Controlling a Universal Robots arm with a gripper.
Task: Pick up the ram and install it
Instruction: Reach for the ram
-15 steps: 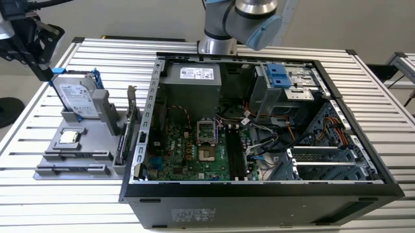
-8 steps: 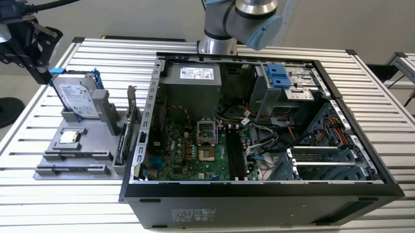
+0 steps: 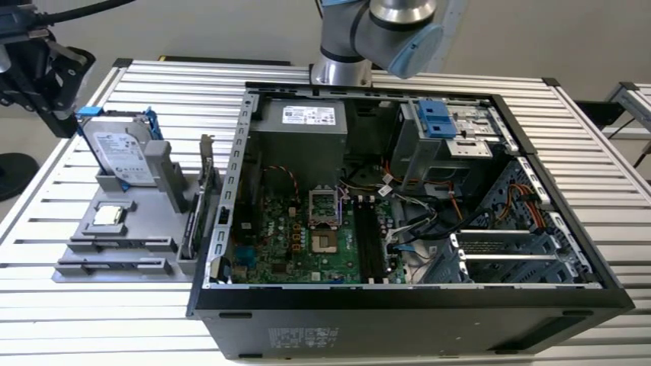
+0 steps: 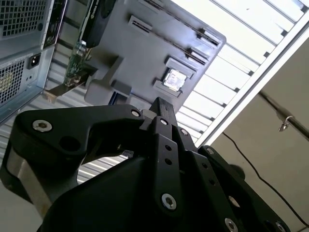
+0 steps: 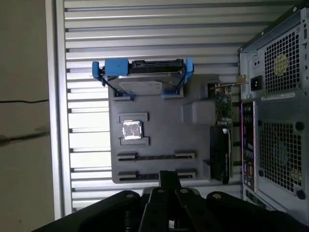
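OK, end effector [image 5: 169, 176]: fingers [image 4: 161, 108] met in one narrow tip in both wrist views. Nothing seen poking out between them, so it read as closed with no load.
Position: hung above the grey tray [image 5: 159, 135], apart from it, tip lined up over the tray's two long slots [image 5: 157, 156].
Ram location: in the tray's two long slots. Those two slots each held a thin dark stick between grey end holders in the exterior view. The dark memory sockets [image 3: 368, 240] on the motherboard [image 3: 290, 236] were too small to say whether a stick sat in one.
Ram look: thin dark sticks, not resolved well enough to describe further.
Handling (judgement): a thin board stick should be light and stiff but fragile. Contact edge best left untouched.
Grip point (judgement): take it across its thickness near mid-length, close to the edge opposite the contacts, so it hangs level.
Tray neighbours: hard drive [image 5: 142, 84] with blue rails, square processor [image 5: 131, 130], upright card [image 5: 223, 108] beside the case [image 5: 280, 121].
Base: slatted surface [image 5: 145, 29].
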